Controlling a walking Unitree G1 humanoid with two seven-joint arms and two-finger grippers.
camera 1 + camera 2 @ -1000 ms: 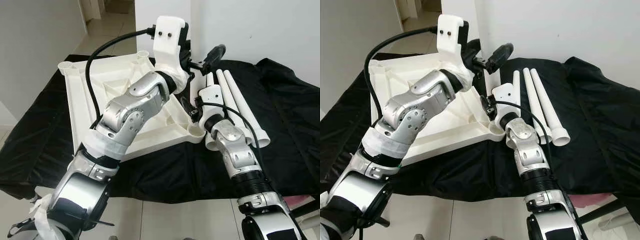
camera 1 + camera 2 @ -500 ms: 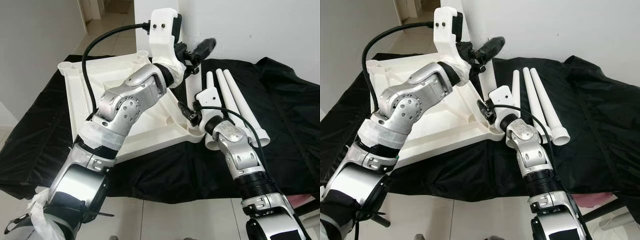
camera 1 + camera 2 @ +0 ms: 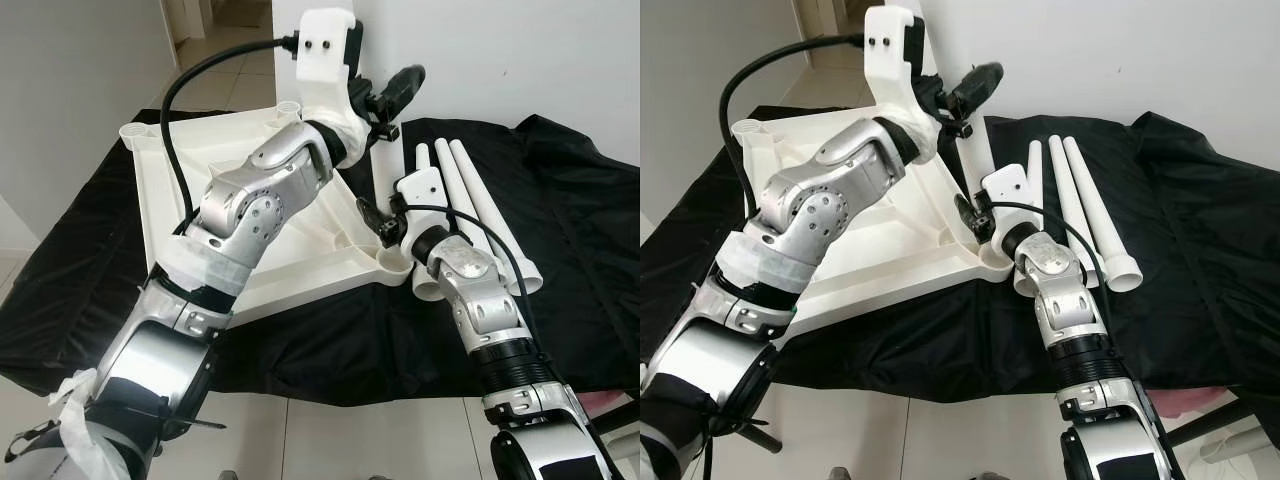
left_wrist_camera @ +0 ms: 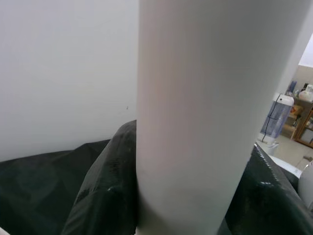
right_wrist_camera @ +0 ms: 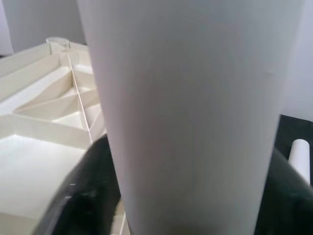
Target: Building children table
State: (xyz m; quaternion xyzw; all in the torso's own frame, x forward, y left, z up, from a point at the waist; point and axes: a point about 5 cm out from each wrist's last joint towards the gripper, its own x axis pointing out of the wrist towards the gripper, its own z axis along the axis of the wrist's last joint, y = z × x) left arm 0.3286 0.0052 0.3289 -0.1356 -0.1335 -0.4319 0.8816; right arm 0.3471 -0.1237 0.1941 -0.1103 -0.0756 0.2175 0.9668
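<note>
Both end effectors, left (image 3: 385,95), right (image 3: 375,222), clamped on smooth white tubular leg (image 3: 975,150), ribbed tabletop (image 3: 190,170)

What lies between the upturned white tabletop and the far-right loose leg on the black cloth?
Two more loose white legs, plus the upright leg both grippers hold at the tabletop corner; head views show it.

A black cloth (image 3: 580,230) covers the work surface (creased at the right), against a white wall (image 3: 520,50).
</note>
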